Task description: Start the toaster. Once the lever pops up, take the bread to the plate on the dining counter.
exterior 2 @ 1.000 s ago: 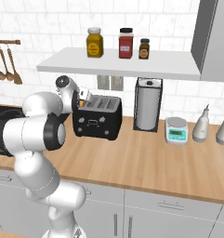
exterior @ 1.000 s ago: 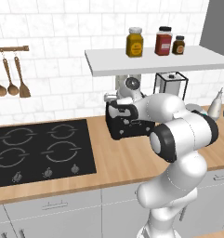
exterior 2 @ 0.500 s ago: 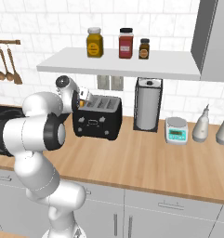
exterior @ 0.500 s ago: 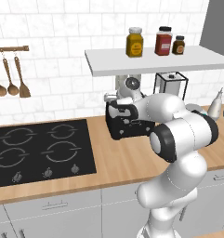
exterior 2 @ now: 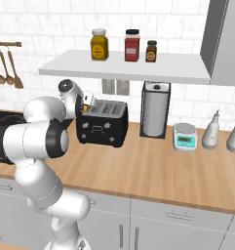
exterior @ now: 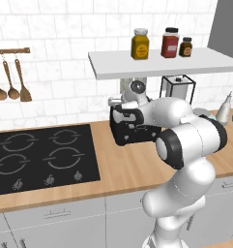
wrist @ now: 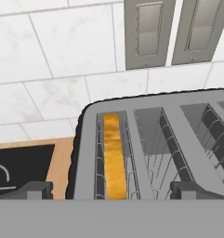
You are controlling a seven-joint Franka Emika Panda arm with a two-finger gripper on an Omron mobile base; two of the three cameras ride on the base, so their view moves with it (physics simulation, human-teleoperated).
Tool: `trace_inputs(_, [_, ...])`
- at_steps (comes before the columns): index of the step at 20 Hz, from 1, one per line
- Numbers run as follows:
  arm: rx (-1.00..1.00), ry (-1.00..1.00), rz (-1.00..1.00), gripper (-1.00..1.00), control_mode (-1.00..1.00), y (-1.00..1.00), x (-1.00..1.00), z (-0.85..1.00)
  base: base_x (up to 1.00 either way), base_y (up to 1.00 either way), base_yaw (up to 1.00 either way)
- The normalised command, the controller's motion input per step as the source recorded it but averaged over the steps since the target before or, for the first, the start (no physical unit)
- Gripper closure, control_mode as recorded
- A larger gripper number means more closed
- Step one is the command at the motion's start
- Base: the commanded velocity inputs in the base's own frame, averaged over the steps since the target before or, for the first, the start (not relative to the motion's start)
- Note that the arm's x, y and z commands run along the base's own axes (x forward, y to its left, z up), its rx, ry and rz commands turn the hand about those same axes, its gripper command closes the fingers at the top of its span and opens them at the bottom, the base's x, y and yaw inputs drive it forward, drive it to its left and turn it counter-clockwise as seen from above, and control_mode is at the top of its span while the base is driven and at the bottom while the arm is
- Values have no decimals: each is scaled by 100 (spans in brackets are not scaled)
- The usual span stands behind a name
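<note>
The black toaster (exterior: 133, 127) (exterior 2: 102, 125) stands on the wood worktop against the tiled wall. From above, its silvery top (wrist: 155, 139) shows several slots. The bread (wrist: 112, 158) sits upright in the left slot, its golden-brown edge up. My gripper (wrist: 111, 189) hovers just above the toaster's top, open, with one fingertip on each side of the slots and nothing between them. From the base, the gripper (exterior: 117, 103) (exterior 2: 88, 102) hangs over the toaster's hob-side end. The plate and the dining counter are out of view.
A black hob (exterior: 40, 155) lies left of the toaster. Wooden utensils (exterior: 11, 87) hang on the wall. A shelf (exterior 2: 124, 66) with three jars runs low over the toaster. A grey cylinder in a black frame (exterior 2: 155, 110), a small scale (exterior 2: 186, 136) and bottles (exterior 2: 211, 129) stand to its right.
</note>
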Motion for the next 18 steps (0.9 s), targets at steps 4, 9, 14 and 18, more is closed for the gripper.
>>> trace_inputs(4, [0,0,0,-100,-100,0,0,0,0,0,0])
trace_inputs(9, [0,0,0,-100,-100,0,0,0,0,0,0])
trace_inputs(14, [0,0,0,-100,-100,0,0,0,0,0,0])
trace_inputs(18, [0,0,0,-100,-100,0,0,0,0,0,0])
